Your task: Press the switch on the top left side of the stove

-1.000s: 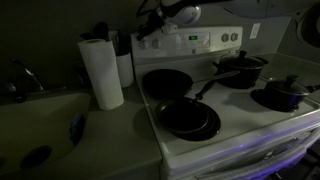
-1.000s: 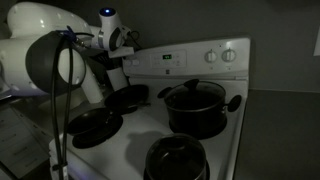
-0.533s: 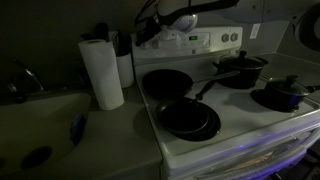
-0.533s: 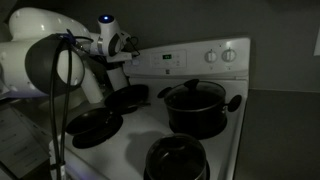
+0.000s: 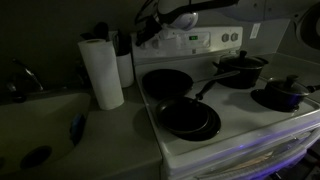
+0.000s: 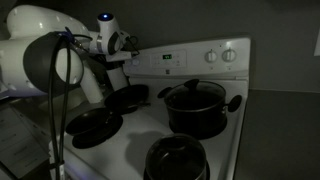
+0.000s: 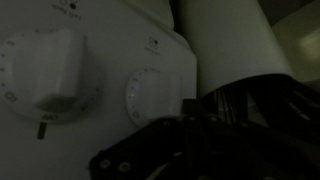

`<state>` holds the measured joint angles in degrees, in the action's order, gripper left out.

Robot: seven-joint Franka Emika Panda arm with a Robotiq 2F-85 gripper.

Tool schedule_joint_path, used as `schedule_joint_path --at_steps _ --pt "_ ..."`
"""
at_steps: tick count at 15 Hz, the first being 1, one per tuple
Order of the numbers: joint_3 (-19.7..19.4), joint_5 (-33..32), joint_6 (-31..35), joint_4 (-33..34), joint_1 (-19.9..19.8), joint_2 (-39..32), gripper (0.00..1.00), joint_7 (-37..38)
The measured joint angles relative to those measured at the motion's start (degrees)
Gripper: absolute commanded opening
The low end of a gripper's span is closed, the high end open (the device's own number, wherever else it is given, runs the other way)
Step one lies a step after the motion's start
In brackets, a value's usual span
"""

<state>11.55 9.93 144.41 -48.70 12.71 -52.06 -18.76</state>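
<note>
The white stove [image 5: 235, 125] stands in a dim kitchen, with its raised back control panel in both exterior views [image 5: 200, 42] [image 6: 190, 60]. A small green-lit display [image 6: 167, 57] sits in the panel's middle. My gripper [image 5: 148, 32] [image 6: 130, 55] is at the panel's top left end, close against it. In the wrist view the dark fingers [image 7: 190, 110] look pressed together, with nothing between them. They overlap a round white knob [image 7: 150, 92], and a larger knob [image 7: 45, 70] lies to its left. Whether the fingertips touch the panel is too dark to tell.
A paper towel roll [image 5: 102, 72] [image 7: 225, 40] stands on the counter beside the stove's left end. Two dark pans [image 5: 165, 82] [image 5: 190, 118] and two lidded pots [image 5: 240, 68] [image 5: 280, 95] sit on the burners. A sink [image 5: 30, 125] lies further left.
The gripper has shifted slightly down. Nothing else has moved.
</note>
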Motion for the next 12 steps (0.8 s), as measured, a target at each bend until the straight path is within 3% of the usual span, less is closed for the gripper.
schedule_joint_path --at_steps 12 --pt "0.03 -2.70 -18.85 -0.27 0.08 5.40 0.00 -2.58"
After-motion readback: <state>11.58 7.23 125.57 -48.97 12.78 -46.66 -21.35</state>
